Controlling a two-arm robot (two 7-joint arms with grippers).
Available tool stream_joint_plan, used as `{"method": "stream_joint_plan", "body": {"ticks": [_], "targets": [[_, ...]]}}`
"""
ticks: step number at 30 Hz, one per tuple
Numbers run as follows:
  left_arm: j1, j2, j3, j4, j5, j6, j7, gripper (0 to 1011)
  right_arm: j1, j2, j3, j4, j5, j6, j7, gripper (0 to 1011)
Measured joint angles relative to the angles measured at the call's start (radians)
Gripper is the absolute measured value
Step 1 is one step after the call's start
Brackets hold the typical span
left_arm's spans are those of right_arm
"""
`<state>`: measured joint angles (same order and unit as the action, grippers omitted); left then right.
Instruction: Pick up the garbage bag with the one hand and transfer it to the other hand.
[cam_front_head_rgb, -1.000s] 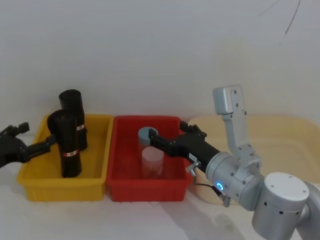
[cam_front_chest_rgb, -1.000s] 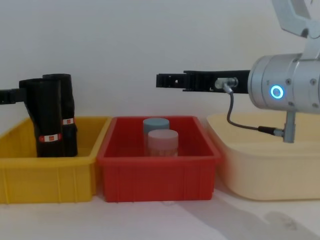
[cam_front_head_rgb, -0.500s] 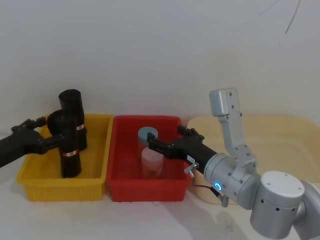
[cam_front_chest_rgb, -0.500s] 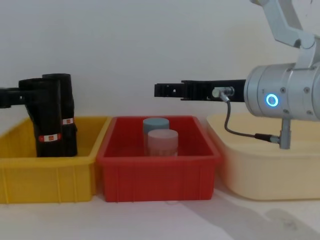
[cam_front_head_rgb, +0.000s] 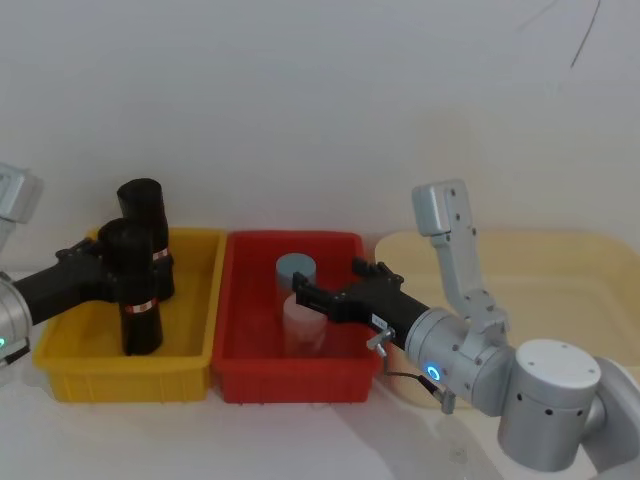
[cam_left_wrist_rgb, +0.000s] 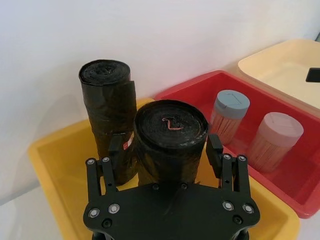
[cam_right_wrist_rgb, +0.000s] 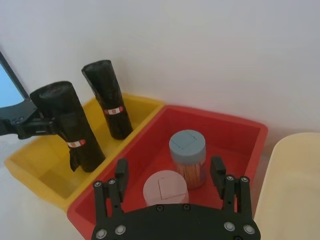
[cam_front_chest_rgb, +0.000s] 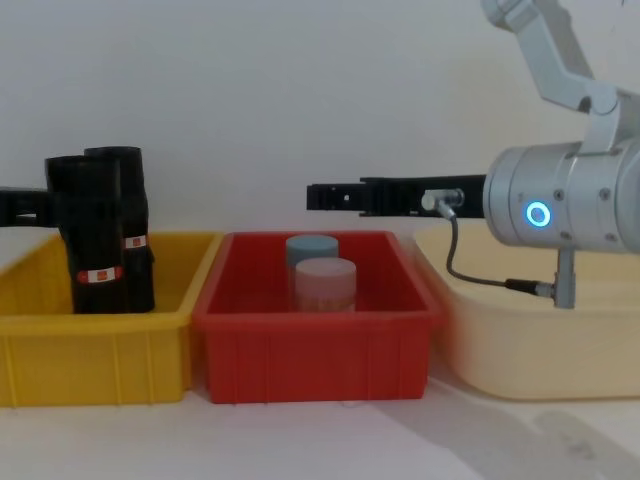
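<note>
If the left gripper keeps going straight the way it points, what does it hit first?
Most likely the garbage bag, standing upright between the left gripper's open fingers in the yellow bin.

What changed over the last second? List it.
Left gripper advanced and now straddles the front roll, open. Right gripper sank slightly leftward over the red bin, open. Front roll and back roll stand unmoved in the yellow bin; jars unmoved.

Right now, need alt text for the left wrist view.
The open left gripper straddles the nearer garbage bag, upright in a yellow bin with a second roll beside it. Beyond, a red bin holds a blue-lidded jar and a pink-lidded jar.
</note>
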<state>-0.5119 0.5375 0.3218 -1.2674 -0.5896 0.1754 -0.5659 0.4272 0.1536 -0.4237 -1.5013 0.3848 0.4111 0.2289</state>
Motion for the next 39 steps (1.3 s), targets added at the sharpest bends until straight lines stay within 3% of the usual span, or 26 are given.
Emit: {"method": "stream_joint_plan", "body": {"ticks": [19,39], "targets": [[-0.043,-0.021,0.032,0.047,0.017,0.007,0.014,1002,0.075,-0.007,-0.038,0.141,-0.007,0.006,0.040,1004],[-0.053,-0.025,0.039,0.058,0.020,0.009,0.017,1001,0.117,-0.020,-0.070,0.225,-0.041,0.009,0.071,1004]]}}
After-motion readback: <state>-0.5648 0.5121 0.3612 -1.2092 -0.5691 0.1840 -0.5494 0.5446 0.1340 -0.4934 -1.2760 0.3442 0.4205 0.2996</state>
